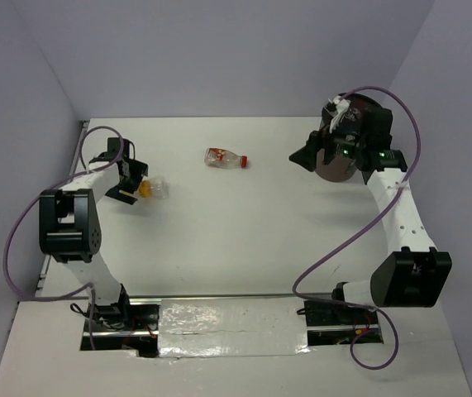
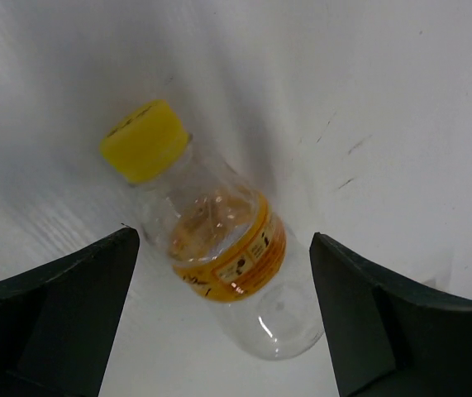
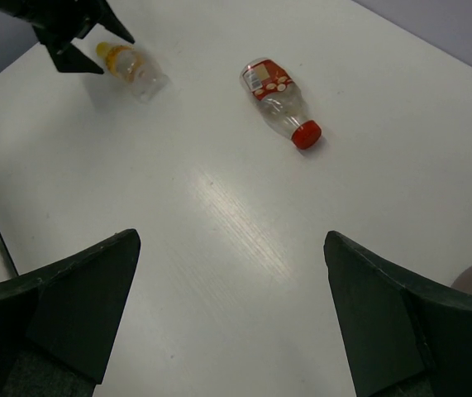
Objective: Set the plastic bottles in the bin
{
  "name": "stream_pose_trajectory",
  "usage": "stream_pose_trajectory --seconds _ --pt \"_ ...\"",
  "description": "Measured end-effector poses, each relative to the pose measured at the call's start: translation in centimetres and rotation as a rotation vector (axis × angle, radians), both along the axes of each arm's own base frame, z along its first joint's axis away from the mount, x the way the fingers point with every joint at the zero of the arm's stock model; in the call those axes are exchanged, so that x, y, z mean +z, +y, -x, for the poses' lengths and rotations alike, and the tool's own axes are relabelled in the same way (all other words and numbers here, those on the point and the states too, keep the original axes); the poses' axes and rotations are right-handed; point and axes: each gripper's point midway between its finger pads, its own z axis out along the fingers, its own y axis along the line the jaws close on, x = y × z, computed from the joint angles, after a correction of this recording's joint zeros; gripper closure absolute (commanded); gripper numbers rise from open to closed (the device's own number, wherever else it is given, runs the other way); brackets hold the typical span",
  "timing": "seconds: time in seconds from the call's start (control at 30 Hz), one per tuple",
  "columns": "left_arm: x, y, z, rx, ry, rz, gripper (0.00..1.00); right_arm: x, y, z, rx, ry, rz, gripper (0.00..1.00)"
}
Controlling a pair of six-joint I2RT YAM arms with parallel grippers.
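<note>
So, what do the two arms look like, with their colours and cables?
Both the left arm and the right arm have white tube-shaped links and bulky black joints. A purple cable loops loosely along each one. The jaws are dark, wide wedge-shaped plates. Two small green lights glow near the right wrist.

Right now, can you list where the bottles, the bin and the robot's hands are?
yellow-cap bottle: lying down, right at the open left gripper, not gripped
red-cap bottle: lying down, middle of the table, alone
bin: far right, partly hidden by the right arm
right gripper: open, empty, by the bin
</note>
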Motion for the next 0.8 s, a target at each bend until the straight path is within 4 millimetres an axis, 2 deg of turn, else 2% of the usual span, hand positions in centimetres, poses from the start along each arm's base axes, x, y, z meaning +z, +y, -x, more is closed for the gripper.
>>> stream_pose_trajectory --seconds 0.17,0.27,0.3,0.37,0.4,0.47,0.5,0.6,0.7,0.8 --pt "-2.1 -0.6 -1.9 -0.018 0.026 0.038 0.11 -1.4 1.4 1.5 0.040 0.034 -0.002 0.00" --pt "-2.7 -1.0 -2.4 -0.029 0.030 0.061 0.21 -2.4 2.4 2.2 0.070 0.061 -0.002 0.00" --pt "-2.7 -1.1 -2.6 -0.033 0.024 0.067 0.29 -2.7 2.8 2.4 0.081 0.070 -0.001 0.00" --pt "-2.8 -1.3 -2.7 -0.040 0.013 0.081 0.38 -3.0 3.3 2.8 0.099 0.081 0.000 0.00" --pt "-2.8 -1.4 -2.8 -0.047 0.005 0.087 0.48 -3.1 3.7 3.0 0.111 0.082 0.003 0.00" --pt "-2.7 -1.6 -3.1 -0.058 -0.015 0.094 0.60 -3.3 4.5 3.5 0.142 0.079 0.015 0.00" --pt "-2.6 -1.7 -3.0 -0.068 -0.021 0.096 0.69 -3.5 5.0 3.9 0.162 0.081 0.025 0.00" --pt "-2.5 -2.3 -2.2 -0.123 -0.023 0.102 0.83 -4.4 7.4 5.8 0.249 0.104 0.057 0.00" --pt "-1.6 -3.4 -0.9 -0.205 -0.046 0.128 0.90 -5.6 10.0 7.5 0.326 0.142 0.082 0.00" --pt "0.9 -5.0 0.3 -0.298 -0.121 0.159 0.92 -7.0 12.1 8.3 0.361 0.227 0.092 0.00"
